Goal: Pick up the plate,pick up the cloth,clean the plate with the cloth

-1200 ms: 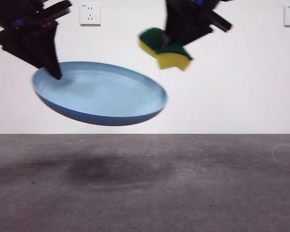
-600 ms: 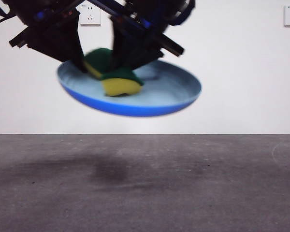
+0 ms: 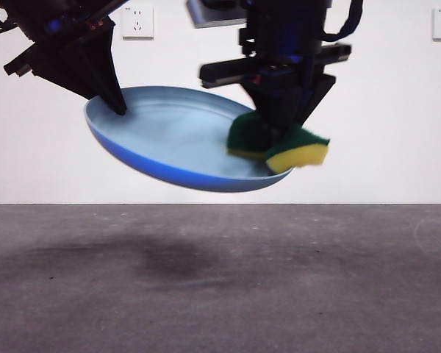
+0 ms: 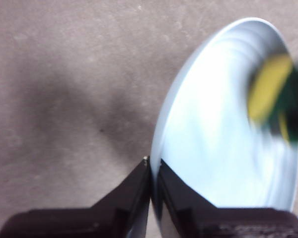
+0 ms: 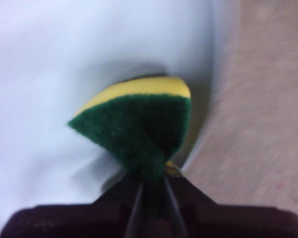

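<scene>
The light-blue plate point(image 3: 169, 140) hangs tilted in the air above the table. My left gripper point(image 3: 117, 107) is shut on the plate's left rim; in the left wrist view its jaws pinch the rim point(image 4: 154, 168) of the plate point(image 4: 213, 144). My right gripper point(image 3: 279, 140) is shut on the cloth point(image 3: 283, 143), a yellow sponge with a green top, and presses it on the plate's right edge. The right wrist view shows the cloth point(image 5: 139, 124) against the plate point(image 5: 49, 64). The cloth is blurred in the left wrist view point(image 4: 273, 94).
The grey table point(image 3: 220, 287) lies below with the plate's shadow on it. A white wall with two sockets point(image 3: 137, 22) stands behind.
The right gripper has swept the cloth from the plate's left part across to its right edge. The plate has tilted a little and stays held in the air.
</scene>
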Controlling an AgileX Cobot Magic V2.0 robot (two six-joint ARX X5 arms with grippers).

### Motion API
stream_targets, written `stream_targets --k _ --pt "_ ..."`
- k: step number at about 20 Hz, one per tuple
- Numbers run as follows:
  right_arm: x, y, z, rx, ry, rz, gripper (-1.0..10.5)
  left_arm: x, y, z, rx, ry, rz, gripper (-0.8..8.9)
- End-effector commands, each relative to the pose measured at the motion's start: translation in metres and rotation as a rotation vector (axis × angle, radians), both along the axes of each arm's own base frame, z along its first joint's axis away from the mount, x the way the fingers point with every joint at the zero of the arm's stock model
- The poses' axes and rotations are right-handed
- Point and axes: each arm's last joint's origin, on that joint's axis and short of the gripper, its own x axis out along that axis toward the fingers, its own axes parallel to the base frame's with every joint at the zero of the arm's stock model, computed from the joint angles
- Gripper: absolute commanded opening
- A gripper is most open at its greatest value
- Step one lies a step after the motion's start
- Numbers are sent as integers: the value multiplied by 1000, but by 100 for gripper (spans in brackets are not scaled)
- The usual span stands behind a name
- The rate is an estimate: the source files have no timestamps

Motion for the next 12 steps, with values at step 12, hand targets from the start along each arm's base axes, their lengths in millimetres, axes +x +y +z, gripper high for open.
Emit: stream_targets --k 12 --pt "11 24 15 580 159 305 -17 2 -4 8 -126 -33 -82 -8"
